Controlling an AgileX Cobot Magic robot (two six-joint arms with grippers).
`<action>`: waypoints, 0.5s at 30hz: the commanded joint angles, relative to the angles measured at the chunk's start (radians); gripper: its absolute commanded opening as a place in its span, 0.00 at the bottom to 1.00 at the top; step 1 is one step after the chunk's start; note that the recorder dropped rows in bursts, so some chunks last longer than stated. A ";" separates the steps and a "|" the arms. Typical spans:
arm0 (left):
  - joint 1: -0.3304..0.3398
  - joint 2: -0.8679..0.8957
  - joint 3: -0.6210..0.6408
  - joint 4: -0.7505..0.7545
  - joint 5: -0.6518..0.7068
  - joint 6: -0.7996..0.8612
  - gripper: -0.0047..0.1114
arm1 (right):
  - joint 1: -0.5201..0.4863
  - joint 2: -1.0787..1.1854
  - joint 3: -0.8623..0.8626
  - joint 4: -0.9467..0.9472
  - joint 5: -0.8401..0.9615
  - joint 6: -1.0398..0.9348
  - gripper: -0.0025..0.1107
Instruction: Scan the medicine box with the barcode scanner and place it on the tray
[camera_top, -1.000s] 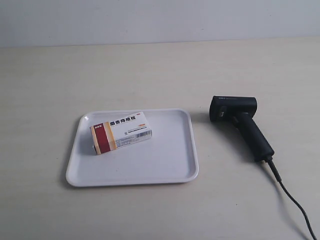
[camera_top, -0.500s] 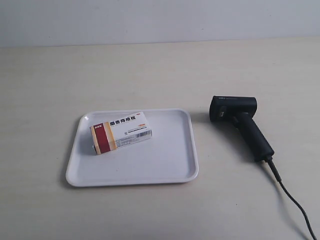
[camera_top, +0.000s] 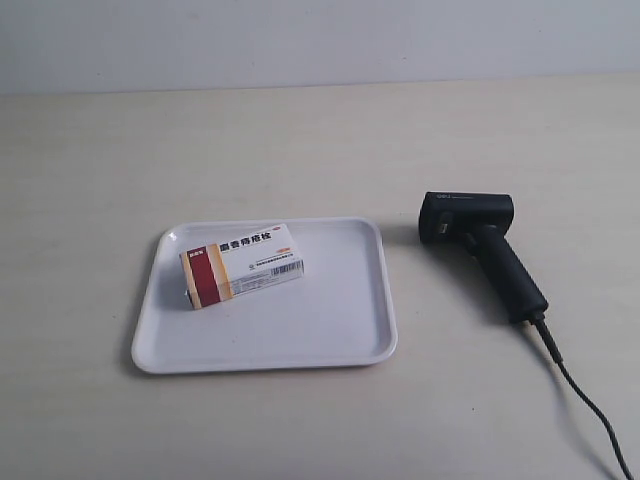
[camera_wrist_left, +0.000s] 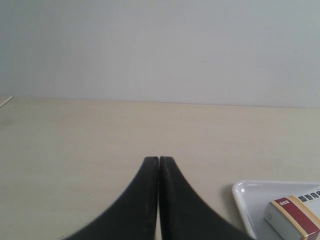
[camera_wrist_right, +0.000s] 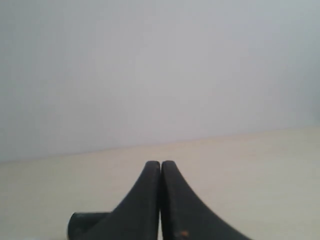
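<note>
The white medicine box (camera_top: 241, 264) with its dark red and orange band lies flat inside the white tray (camera_top: 350, 340), toward the tray's left. The left wrist view catches the box (camera_wrist_left: 294, 220) and a tray corner (camera_wrist_left: 241, 192) at its edge. The black barcode scanner (camera_top: 482, 245) lies on the table to the right of the tray, its cable (camera_top: 585, 405) trailing to the lower right. My left gripper (camera_wrist_left: 159, 161) is shut and holds nothing. My right gripper (camera_wrist_right: 160, 164) is shut too, with part of the scanner (camera_wrist_right: 82, 223) behind one finger. Neither arm shows in the exterior view.
The light wooden table (camera_top: 300, 140) runs back to a pale wall (camera_top: 320, 40). Bare tabletop lies on all sides of the tray and scanner.
</note>
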 joint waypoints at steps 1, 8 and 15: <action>0.004 -0.006 0.001 0.000 -0.006 -0.008 0.06 | -0.101 -0.035 0.005 -0.011 0.009 0.011 0.03; 0.004 -0.006 0.001 0.000 -0.006 -0.008 0.06 | -0.111 -0.035 0.005 -0.011 0.074 0.011 0.03; 0.004 -0.006 0.001 0.000 -0.006 -0.008 0.06 | -0.111 -0.035 0.005 -0.011 0.074 0.011 0.03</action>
